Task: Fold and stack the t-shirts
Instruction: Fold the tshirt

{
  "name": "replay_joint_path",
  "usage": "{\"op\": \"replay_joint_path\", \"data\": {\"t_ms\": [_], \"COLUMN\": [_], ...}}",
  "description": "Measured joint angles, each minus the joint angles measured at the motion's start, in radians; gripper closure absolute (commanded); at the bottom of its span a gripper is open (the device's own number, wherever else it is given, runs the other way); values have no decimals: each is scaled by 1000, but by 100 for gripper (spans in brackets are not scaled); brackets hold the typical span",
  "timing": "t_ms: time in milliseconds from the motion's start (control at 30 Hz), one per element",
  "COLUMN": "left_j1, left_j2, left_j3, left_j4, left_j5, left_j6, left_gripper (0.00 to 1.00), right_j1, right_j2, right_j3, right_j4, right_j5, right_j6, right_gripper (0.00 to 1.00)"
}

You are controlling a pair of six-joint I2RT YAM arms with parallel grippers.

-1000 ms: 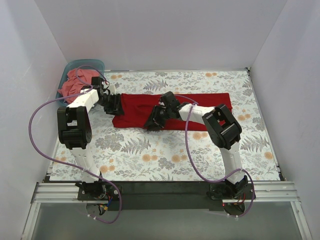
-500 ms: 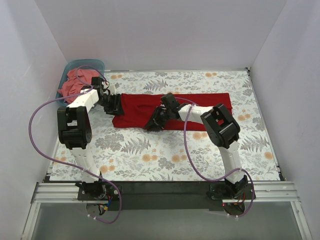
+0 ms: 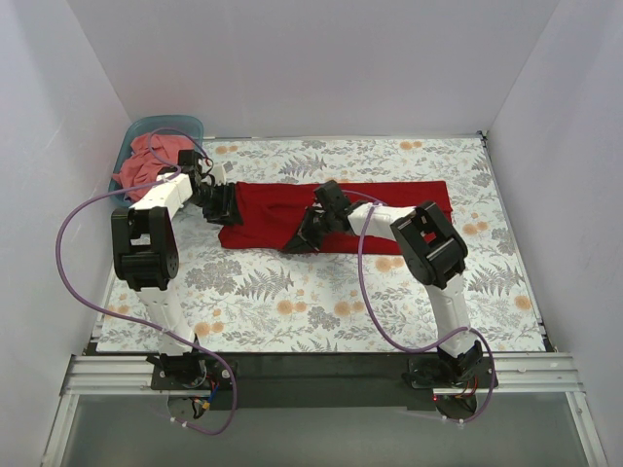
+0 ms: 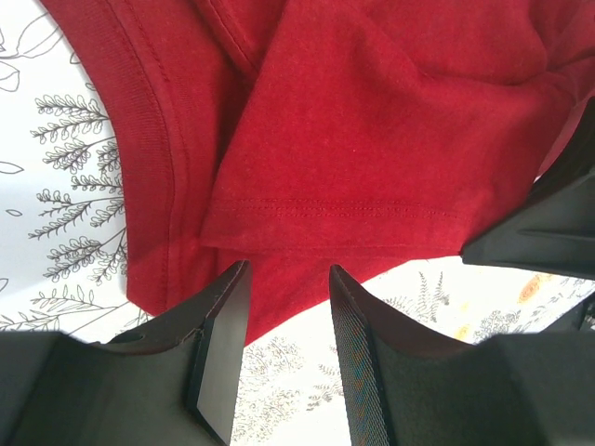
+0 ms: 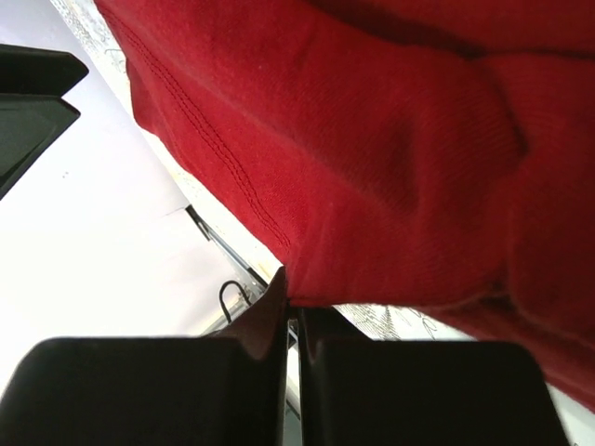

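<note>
- Right gripper: jaws pressed together, nipping the near hem of the crimson t-shirt; cloth bunches just past the tips.
- Top view: right gripper sits at the shirt's near edge, left of its middle.
- Left gripper: jaws part-way apart, nothing clamped; a folded sleeve hem and the shirt's edge lie just beyond the fingertips.
- Top view: left gripper is at the shirt's left end.
- Crimson t-shirt lies as a long strip, left to right, mid-table on the floral table cover.
- Salmon-pink t-shirt is crumpled in the teal tub, far-left corner.
</note>
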Motion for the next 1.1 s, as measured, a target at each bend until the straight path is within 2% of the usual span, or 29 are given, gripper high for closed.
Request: {"op": "replay_joint_path", "data": {"t_ms": [500,833,1100], "left_j1": [0,0,-41], "left_j2": [-4,-1,45], "left_j3": [27,27,30], "left_j4": [-28,-28,-27], "left_j5": [31,38,32], "left_j6": [-35,-60,-64], "left_gripper": [55,56,57], "right_j1": [-63,-103,-110], "right_j2": [-19,-22,-22], "right_j3": [40,18,-6], "right_j4": [60,84,84], "right_j5": [-66,-78,-77], "right_j6": [-21,-21,-21], "right_gripper": [99,99,99]}}
